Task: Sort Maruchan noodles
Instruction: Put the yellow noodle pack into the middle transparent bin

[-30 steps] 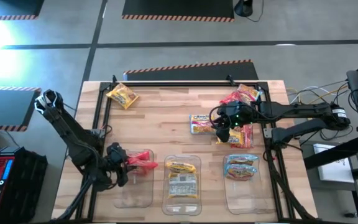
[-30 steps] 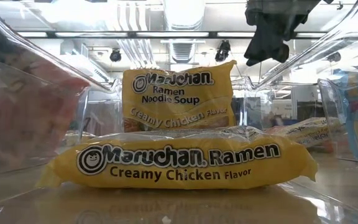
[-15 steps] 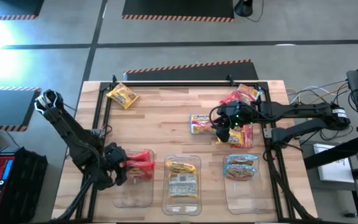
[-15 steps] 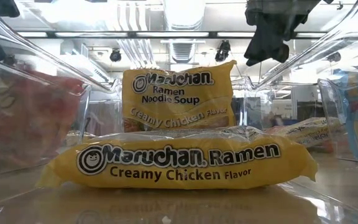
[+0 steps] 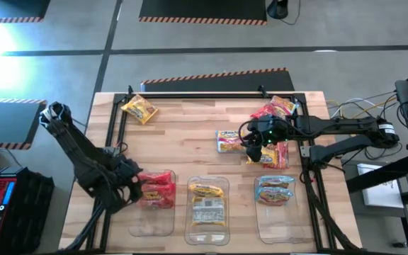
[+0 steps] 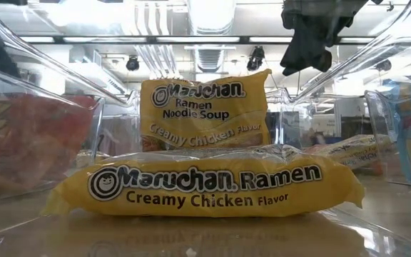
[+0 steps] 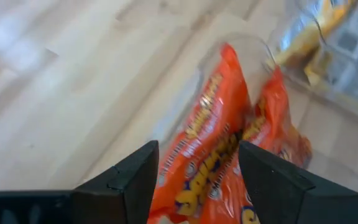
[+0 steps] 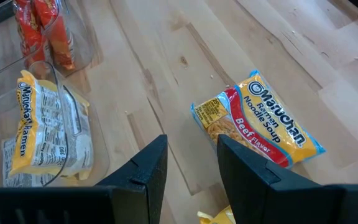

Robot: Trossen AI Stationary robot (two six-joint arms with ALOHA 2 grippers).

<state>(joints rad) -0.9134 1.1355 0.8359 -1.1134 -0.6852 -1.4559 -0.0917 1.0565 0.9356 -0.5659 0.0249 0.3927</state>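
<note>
Maruchan noodles (image 5: 139,109) dot the wooden table (image 5: 190,152); left gripper (image 5: 134,185) parted over red packets (image 5: 156,188).

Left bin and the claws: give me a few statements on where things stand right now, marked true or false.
1. The red packets lie in the left bin. True.
2. The left claw sits beside that bin's left edge. True.
3. The middle bin holds light blue packets. False: it holds yellow Creamy Chicken packets.
4. The right claw grips the Beef packet. False: the packet lies on the table, apart from the fingers.
5. One yellow-orange packet lies near the table's far left corner. True.
</note>
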